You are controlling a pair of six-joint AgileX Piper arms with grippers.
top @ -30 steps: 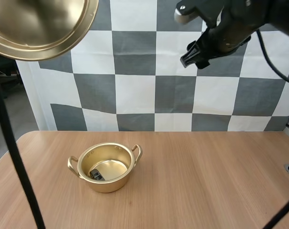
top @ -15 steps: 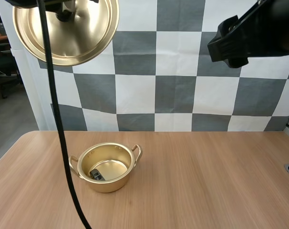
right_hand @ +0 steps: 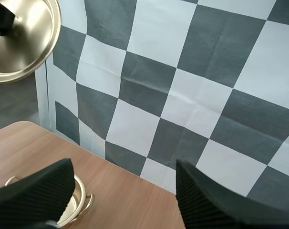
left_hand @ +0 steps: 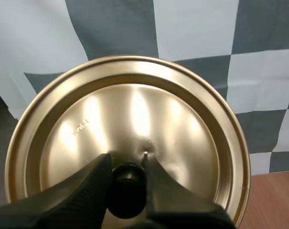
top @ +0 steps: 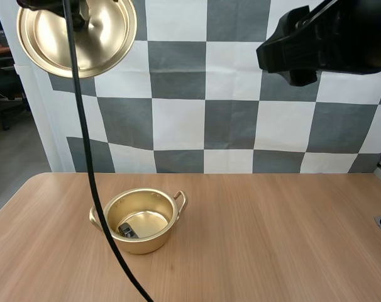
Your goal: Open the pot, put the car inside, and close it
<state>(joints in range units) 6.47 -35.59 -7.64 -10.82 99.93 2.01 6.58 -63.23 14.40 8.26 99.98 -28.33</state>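
Jaws of my left gripper [left_hand: 127, 177] clamp the lid's [left_hand: 135, 114] knob [left_hand: 127, 193], high above the pot [top: 140, 243] and off to its left; my right gripper's [right_hand: 121, 168] stand apart. Car [top: 126, 230] lies inside the pot. Lowered off-centre, the lid could catch the rim [top: 143, 190] and shove the pot.

The pot [top: 140, 220] stands on the table [top: 272, 239] with its mouth open upward. A straight way down to it runs between the lid [top: 77, 34], hung high on the left, and the right gripper [right_hand: 120, 195], high on the right with its fingers spread. The left gripper [left_hand: 128, 187] pinches the lid's knob [left_hand: 127, 195], and the wide disc blocks that side. Inside the pot, the car [top: 127, 230] takes up the near-left floor. Two handles [top: 181, 201] jut from the rim.
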